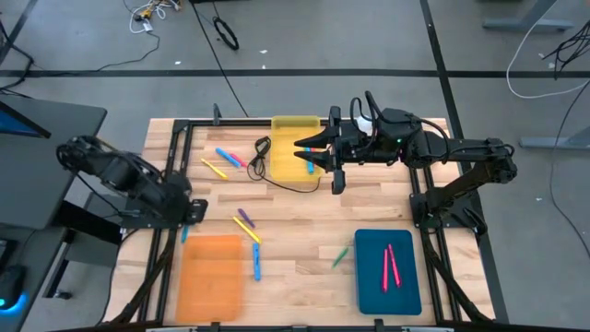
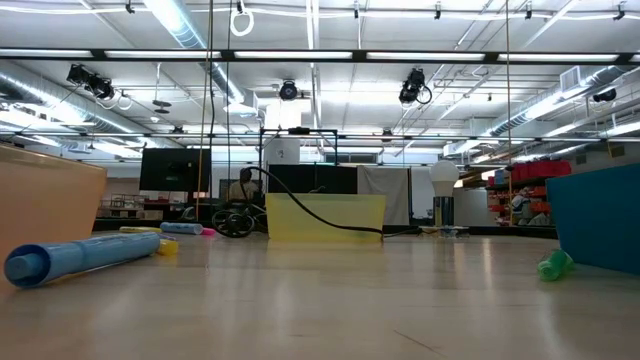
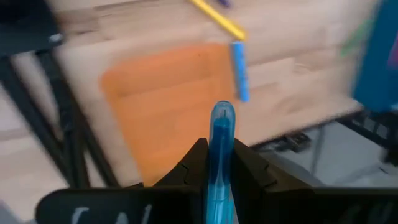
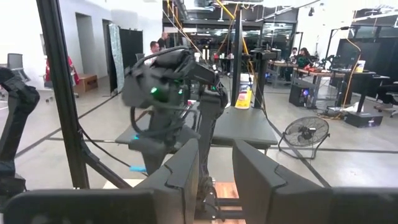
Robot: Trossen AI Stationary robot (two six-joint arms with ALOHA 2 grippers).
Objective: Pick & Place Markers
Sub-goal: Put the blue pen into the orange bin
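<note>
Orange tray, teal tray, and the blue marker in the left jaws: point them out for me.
orange tray (image 1: 210,277), high view, bare middle of its floor.
teal tray (image 1: 371,277), high view, bare floor left of the pink markers.
blue marker (image 3: 221,134), left wrist view, barrel above the jaws.

Open wood at table centre (image 1: 304,231), black cable (image 1: 277,180) beside yellow tray (image 1: 293,124), markers (image 1: 247,231) scattered left

Two pink markers (image 1: 390,265) lie inside the teal tray (image 1: 369,277).
</note>
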